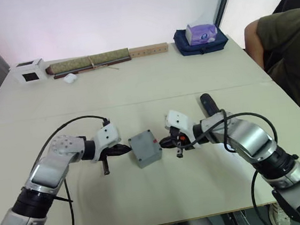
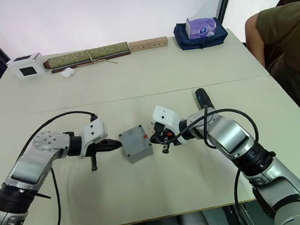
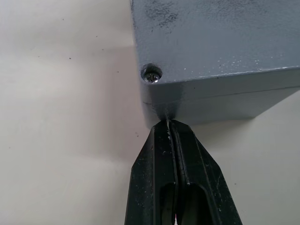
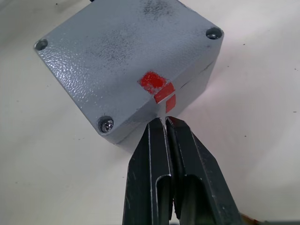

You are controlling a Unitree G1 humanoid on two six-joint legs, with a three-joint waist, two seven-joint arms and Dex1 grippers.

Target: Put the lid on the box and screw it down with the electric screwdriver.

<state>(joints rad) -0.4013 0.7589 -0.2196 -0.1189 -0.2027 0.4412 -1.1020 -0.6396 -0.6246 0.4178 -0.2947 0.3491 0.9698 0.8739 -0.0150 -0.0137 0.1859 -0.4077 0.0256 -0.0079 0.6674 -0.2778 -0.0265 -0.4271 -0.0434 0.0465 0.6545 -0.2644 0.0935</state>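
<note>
Lid sat flat on top of the box in the middle of the table, with its red mark on the edge facing my right side and screws in the corners I could see. My left gripper had its fingers pressed tight together with nothing between them, tips touching the box's left side, and my right gripper was pinched closed and empty too, tips right against the side by the red mark. Behind my right arm the screwdriver lay on the table, and a person sat at the far right corner.
</note>
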